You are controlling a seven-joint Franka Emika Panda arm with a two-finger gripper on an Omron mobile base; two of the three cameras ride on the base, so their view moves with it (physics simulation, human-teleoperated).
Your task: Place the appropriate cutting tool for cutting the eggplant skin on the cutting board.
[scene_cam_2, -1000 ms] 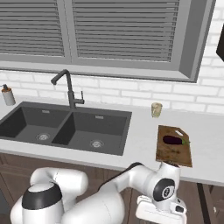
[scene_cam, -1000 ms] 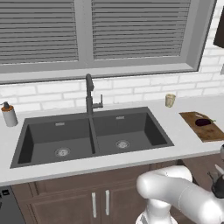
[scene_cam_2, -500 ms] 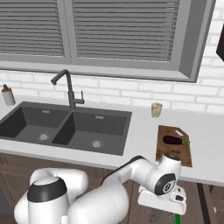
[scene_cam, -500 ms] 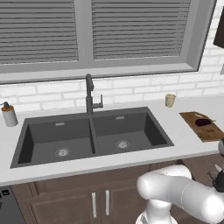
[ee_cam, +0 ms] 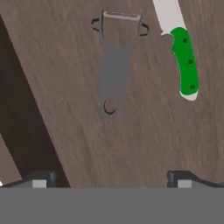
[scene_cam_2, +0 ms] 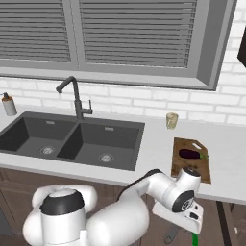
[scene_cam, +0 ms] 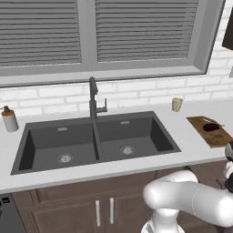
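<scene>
wooden drawer floor point(ee_cam: 144, 144), grey peeler point(ee_cam: 114, 65), green-handled knife point(ee_cam: 181, 52)

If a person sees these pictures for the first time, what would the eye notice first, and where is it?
In the hand view, a grey peeler and a green-handled knife lie side by side, apart, on a dark wooden surface. On the counter right of the double sink, the small dark eggplant rests on the cutting board.

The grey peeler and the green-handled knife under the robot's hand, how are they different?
The peeler is grey all over, while the knife has a bright green handle and a pale blade. The peeler has a wide forked head holding a thin crosswise blade; the knife's blade runs straight on from its handle. Both lie flat, side by side, on the same dark wood-grain surface, apart from each other.
</scene>
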